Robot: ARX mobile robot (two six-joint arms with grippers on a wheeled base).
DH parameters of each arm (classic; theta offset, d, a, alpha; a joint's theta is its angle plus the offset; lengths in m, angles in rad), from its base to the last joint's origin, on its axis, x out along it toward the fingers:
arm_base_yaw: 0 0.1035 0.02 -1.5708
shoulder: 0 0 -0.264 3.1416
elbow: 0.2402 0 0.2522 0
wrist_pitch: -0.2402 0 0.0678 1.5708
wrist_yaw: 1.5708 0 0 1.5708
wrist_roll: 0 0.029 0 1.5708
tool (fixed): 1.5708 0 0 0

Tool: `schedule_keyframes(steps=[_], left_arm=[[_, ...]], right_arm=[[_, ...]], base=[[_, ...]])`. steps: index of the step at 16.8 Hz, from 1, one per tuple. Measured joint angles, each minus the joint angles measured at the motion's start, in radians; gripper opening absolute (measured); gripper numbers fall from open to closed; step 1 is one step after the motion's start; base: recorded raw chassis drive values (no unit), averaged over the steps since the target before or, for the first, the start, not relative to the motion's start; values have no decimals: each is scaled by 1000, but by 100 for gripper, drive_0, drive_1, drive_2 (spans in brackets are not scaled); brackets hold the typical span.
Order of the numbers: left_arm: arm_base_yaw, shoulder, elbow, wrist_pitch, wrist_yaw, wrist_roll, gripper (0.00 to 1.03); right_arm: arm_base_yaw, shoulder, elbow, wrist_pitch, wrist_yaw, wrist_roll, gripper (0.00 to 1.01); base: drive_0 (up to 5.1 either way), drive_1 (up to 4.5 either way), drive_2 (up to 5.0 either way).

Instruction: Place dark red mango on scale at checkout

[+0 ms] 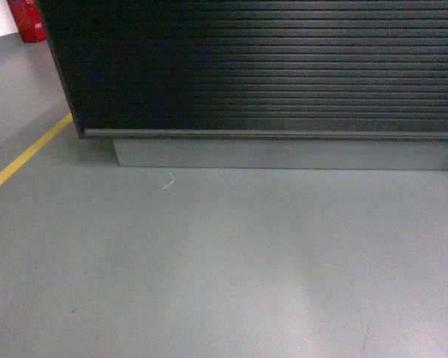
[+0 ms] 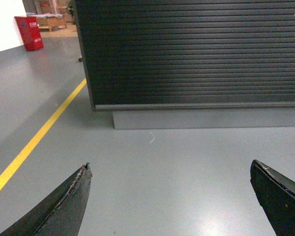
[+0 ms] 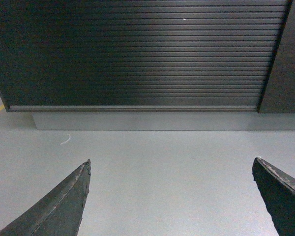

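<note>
Two grippers are hanging spread and empty: left gripper [image 2: 169,196], right gripper [image 3: 171,196]. Both are facing the checkout [image 1: 269,67] ribbed panel filling the upper frame. Neither dark red mango nor scale is showing. Risk: the base is nearing the plinth [image 1: 284,153]; misjudged clearance could cause contact.

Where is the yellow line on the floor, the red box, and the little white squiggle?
yellow line [image 2: 37,137], left wrist view, middle of the stripe.
red box [image 2: 29,32], left wrist view, its front face.
white squiggle [image 1: 169,181], head view, the curl on the grey floor.
</note>
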Motion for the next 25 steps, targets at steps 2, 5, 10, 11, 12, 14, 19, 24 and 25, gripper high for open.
schedule_keyframes(steps=[2,5,10,11,12,14,19,24,25], left_arm=[[0,0,0,-6,0,0,98],[0,0,0,-5,0,1,98],[0,0,0,-6,0,2,98],[0,0,0,-7,0,2,98],[0,0,0,-5,-1,2,98],[0,0,0,-7,0,2,98],[0,0,0,-6,0,2,98],[0,0,0,-4,0,2,98],[0,0,0,-8,-2,2,98]], right_arm=[[0,0,0,0,0,0,98],[0,0,0,0,0,0,98],[0,0,0,-1,0,0,98],[0,0,0,-2,0,0,98],[0,0,0,0,0,0,98],[0,0,0,-2,0,0,98],[0,0,0,-1,0,0,98],[0,0,0,-3,0,0,98],[0,0,0,0,0,0,98]], base=[[-1,391,-394],[-1,391,-394],[-1,312,-314],[-2,309,-312],[9,318,-300],[11,322,-299],[7,316,-302],[12,322,-298],[6,316,-305]])
